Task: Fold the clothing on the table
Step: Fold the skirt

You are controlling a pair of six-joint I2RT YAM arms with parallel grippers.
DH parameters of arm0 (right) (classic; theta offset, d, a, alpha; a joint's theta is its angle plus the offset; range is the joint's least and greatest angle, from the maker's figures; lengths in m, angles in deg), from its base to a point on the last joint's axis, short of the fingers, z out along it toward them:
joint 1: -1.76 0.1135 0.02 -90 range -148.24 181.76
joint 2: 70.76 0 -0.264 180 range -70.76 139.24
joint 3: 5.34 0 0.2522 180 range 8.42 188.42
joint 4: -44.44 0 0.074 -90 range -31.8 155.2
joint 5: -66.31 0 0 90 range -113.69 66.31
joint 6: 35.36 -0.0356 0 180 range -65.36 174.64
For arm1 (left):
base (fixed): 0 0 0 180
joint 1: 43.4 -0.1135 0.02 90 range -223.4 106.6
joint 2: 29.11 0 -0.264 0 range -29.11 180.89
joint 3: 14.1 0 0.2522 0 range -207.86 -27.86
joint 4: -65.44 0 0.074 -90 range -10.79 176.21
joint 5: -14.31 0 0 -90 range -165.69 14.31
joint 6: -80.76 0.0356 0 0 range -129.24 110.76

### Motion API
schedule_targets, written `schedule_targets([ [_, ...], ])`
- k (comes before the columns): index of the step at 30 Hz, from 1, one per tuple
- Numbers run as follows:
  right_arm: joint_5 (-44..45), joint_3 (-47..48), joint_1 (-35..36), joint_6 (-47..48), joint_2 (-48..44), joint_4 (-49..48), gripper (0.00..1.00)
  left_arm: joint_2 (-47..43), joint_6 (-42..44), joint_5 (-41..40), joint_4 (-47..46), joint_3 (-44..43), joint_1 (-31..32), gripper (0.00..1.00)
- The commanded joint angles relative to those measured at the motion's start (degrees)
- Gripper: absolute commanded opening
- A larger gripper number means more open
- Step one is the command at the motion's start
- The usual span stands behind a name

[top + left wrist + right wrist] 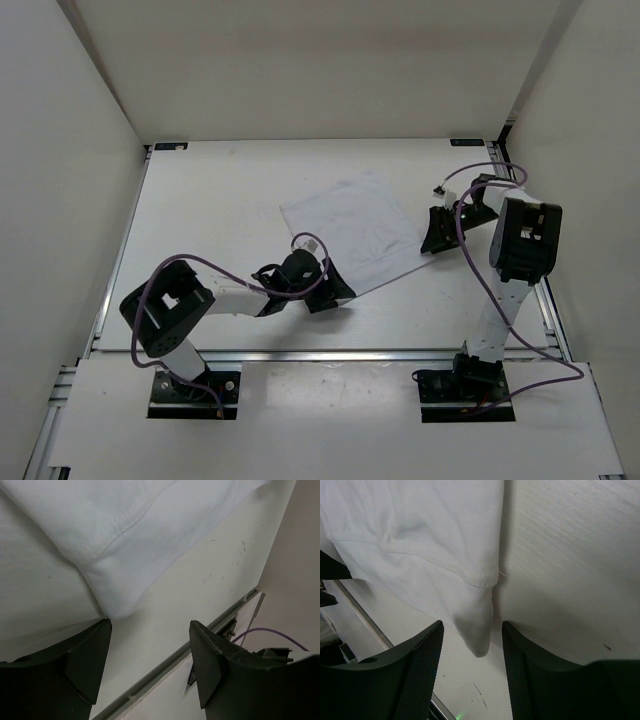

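Overhead, clothing [350, 228] corners hidden; left claw [150, 630], right claw [472, 630] spread astride them, seemingly not pinching.

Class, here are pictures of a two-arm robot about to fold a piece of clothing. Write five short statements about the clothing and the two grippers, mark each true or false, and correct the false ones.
1. The clothing lies spread out on the table. True.
2. The left gripper is at the clothing's far corner. False: it is at the near corner.
3. A corner of the clothing sits between the fingers of the right gripper. True.
4. The left gripper is clamped shut. False: its fingers stand well apart, with the corner tip just ahead of the gap.
5. Both grippers are at the same corner. False: one is at the near corner and the other at the right corner.
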Motion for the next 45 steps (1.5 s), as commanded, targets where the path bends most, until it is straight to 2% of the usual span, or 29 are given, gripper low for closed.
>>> schedule_targets([
  [1,1.4,1.2,0.7,1.6,0.3,2.5,0.56,2.4,-0.4,4.0,3.8,-4.5,0.9,0.74],
  [7,3.9,-1.9,2.1,5.1,-1.8,3.9,0.49,3.8,-0.9,3.7,3.7,-3.7,1.0,0.75],
  [17,5.1,-5.5,0.6,4.5,-4.5,1.8,0.49,2.2,-0.7,2.2,3.7,-1.6,-0.3,0.73],
  [20,5.2,-4.9,0.3,3.9,-4.6,1.2,0.48,0.4,0.9,-0.1,9.6,-3.6,-0.2,0.68],
  [23,5.5,-4.4,0.6,3.7,-4.4,1.2,0.48,-1.1,3.4,-3.4,14.1,-4.5,-0.5,0.67],
  [33,5.0,-4.1,0.6,4.5,-4.6,2.2,0.44,3.1,4.3,-5.7,17.6,-7.2,-0.6,0.65],
  [35,5.2,-4.6,0.7,4.9,-5.0,2.4,0.44,4.2,4.6,-5.5,16.7,-8.0,-0.6,0.61],
  [38,5.4,-5.4,0.6,5.0,-5.1,2.1,0.43,5.7,4.0,-3.7,13.9,-8.0,-0.6,0.5],
  [40,5.4,-5.7,0.8,4.5,-5.1,1.9,0.41,6.3,4.0,-3.3,14.1,-8.9,0.1,0.32],
  [41,5.3,-6.1,0.8,4.6,-5.3,1.8,0.41,6.4,3.8,-3.2,14.0,-8.8,0.1,0.28],
  [43,5.2,-5.8,1.0,4.7,-5.4,1.7,0.38,5.7,3.0,-2.9,12.9,-7.9,0.1,0.02],
  [45,5.1,-5.9,1.0,4.5,-5.4,1.5,0.34,5.3,2.8,-2.8,13.3,-8.0,0.1,0.0],
])
